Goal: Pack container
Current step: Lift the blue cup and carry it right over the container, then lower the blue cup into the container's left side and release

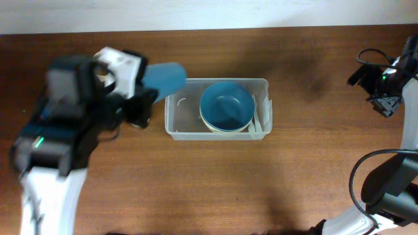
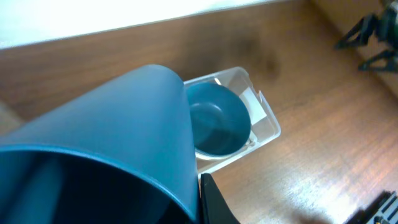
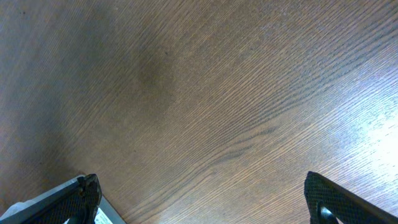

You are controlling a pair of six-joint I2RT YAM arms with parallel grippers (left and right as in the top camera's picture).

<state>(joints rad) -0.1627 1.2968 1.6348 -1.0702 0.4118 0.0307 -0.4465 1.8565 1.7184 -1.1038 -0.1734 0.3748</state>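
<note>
Left gripper point(image 1: 145, 91) clamped on blue cup point(image 1: 164, 77) beside clear container point(image 1: 175, 124) holding blue bowl point(image 1: 226, 106); right gripper point(image 3: 202, 196) idle, jaws apart. Next: lift cup over rim, lower into free near end.

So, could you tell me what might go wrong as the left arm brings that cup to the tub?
The bowl fills about half of the tub, leaving a space only about as wide as the cup at its left end, so the cup could catch the rim. The cup sits tilted in the left pincer; lowered so, it might shove the tub.
</note>
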